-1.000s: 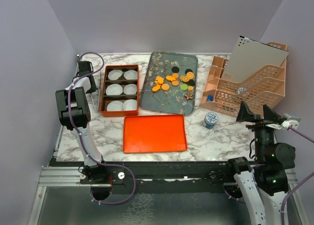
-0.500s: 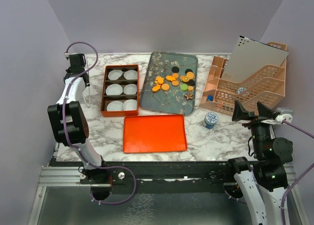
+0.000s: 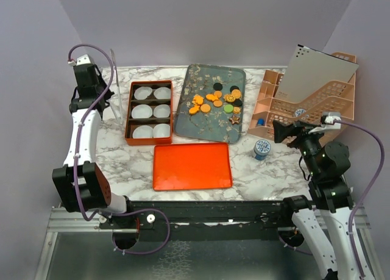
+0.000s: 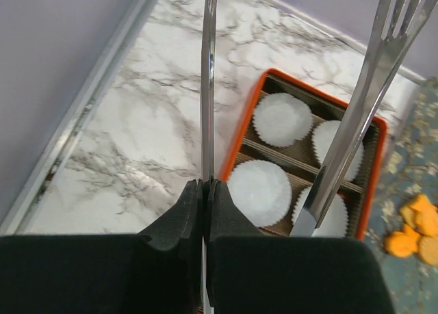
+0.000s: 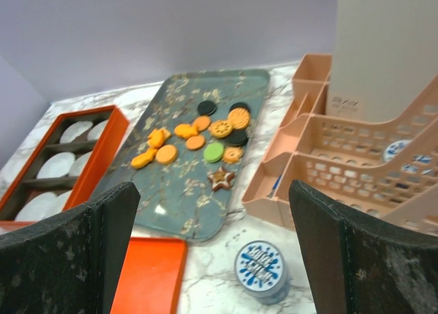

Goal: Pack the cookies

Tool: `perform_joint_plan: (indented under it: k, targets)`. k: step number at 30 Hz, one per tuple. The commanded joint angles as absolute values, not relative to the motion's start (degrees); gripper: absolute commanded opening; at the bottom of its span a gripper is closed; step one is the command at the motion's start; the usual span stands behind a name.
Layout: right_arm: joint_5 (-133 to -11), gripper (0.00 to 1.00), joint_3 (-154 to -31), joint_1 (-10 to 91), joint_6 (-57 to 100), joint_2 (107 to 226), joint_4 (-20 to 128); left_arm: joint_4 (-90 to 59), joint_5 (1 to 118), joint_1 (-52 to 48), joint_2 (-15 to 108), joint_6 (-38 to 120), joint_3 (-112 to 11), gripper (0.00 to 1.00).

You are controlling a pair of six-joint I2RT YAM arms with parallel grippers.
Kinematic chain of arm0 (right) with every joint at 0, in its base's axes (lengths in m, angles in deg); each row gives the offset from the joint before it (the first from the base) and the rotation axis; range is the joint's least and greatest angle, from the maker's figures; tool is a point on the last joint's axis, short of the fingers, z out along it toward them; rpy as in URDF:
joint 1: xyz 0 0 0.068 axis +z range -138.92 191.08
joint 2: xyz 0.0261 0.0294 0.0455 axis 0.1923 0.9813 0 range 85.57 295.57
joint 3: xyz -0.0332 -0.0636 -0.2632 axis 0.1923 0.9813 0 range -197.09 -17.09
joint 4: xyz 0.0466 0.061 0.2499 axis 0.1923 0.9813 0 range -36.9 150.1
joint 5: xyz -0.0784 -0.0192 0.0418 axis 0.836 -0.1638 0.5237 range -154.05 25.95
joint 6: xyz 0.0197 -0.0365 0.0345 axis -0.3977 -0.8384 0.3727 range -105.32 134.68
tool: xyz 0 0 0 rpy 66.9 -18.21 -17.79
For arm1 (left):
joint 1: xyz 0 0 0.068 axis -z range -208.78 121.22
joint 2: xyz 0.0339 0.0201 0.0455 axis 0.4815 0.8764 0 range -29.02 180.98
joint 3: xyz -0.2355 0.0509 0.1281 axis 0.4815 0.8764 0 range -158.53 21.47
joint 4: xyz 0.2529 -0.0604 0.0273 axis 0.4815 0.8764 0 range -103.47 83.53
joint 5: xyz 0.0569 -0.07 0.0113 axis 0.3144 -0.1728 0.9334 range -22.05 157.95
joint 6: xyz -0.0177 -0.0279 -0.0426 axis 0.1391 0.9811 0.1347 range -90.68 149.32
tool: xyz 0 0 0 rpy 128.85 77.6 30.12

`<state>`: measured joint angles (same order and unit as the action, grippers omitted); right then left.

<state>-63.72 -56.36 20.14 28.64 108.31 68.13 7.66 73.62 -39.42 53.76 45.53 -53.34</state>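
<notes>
My left gripper is pinched shut on the metal tongs, just left of the liner box. The cookies all sit on the floral tray, so I reckon none are packed yet. Next up is swinging the tongs over one. My right gripper gapes wide, empty.

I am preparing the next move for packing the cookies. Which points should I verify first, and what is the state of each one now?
1. Left gripper shut on the metal tongs: ok.
2. Tongs' two arms stand apart, ready to take a cookie: ok.
3. Cookies lie uncovered on the grey tray: ok.
4. Orange box open, white paper liners in its compartments: ok.
5. Right gripper open, holding nothing, off the tray: ok.
6. Tongs firm enough in the grip: cannot tell.
</notes>
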Motion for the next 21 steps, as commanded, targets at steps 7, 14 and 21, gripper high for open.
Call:
perform_joint_plan:
  k: [7, 14, 21]
  targets:
    - [-80.06, 1.00, -58.96, 20.66, 35.37, 119.09, 64.57, 6.66, 53.68, -33.40, 48.60, 52.16, -49.35, 0.00]
    - [-86.69, 1.00, -58.11, 20.66, 42.39, 125.89, 57.66, 6.90, 48.09, -25.85, 48.25, 51.70, -48.17, 0.00]
    - [-87.51, 1.00, -52.05, 23.98, 50.72, 131.72, 43.83, 7.10, 45.09, -17.68, 50.00, 50.79, -45.11, 0.00]
